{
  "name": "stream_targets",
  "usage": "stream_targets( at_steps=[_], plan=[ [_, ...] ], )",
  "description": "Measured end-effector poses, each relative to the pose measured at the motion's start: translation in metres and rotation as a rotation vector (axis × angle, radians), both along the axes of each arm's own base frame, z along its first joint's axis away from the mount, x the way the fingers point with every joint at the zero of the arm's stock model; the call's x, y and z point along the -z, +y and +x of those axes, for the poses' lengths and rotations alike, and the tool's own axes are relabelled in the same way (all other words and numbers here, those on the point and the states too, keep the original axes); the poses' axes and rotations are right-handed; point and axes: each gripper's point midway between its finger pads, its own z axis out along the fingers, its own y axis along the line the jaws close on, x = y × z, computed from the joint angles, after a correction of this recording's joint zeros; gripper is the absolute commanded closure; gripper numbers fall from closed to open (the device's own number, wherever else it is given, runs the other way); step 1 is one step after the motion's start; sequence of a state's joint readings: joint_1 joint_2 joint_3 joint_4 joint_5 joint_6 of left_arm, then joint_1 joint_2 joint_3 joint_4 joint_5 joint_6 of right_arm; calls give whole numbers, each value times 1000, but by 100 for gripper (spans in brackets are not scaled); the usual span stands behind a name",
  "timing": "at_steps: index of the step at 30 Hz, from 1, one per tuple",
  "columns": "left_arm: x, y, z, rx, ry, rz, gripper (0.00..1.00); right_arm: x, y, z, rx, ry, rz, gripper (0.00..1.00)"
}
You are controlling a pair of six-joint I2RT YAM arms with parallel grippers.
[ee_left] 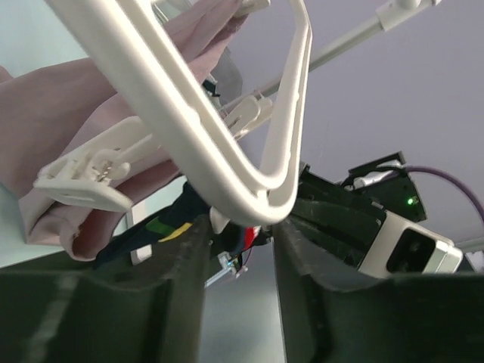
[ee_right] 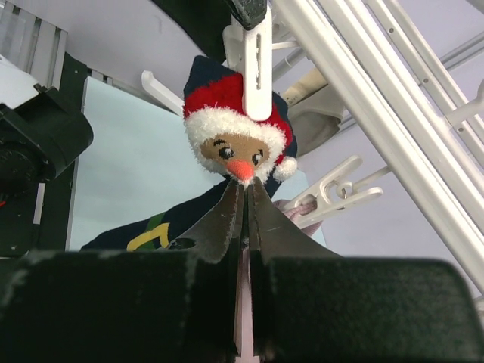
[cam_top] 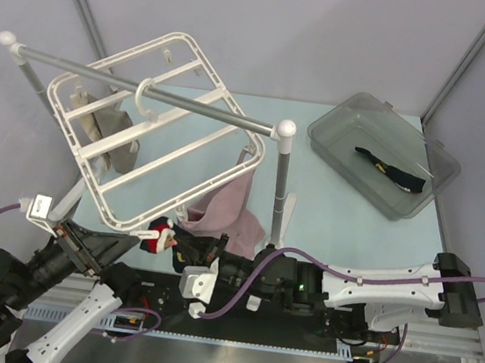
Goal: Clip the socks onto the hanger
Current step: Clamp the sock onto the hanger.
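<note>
We see the right end effector pinched tight on the sock just under its clip, left end effector part-open astride the near corner of the hanger, pink cloth close behind, other sock in the bin well right.

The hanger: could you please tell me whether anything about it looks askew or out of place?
Yes. The hanger hangs steeply tilted from the rail, its near corner dipping low, where one sock appears clipped. The other sock lies in the grey bin at far right, not yet clipped.
</note>
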State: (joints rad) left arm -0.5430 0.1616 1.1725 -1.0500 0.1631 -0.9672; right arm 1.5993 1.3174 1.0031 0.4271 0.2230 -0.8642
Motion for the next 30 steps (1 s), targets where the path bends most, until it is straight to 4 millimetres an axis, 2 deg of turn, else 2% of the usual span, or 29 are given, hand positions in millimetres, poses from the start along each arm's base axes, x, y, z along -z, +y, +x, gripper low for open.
stream_targets(
  at_steps=[1,7,12,23,30],
  plan=[
    [1,0,0,3,3,1,46,-1,0,0,-1,0,3,100],
    [4,1,-4,5,6,2,30,4,7,-1,-4,4,-1,100],
    [6,5,-9,5,1,0,24,13,11,2,1,23,-16,100],
    [2,24,-32,-16,-113,-1,31,3,9,4,51,127,71,98],
    [4,41,-37,-78,-161,49,34,11,3,25,209,218,106,99]
  ],
)
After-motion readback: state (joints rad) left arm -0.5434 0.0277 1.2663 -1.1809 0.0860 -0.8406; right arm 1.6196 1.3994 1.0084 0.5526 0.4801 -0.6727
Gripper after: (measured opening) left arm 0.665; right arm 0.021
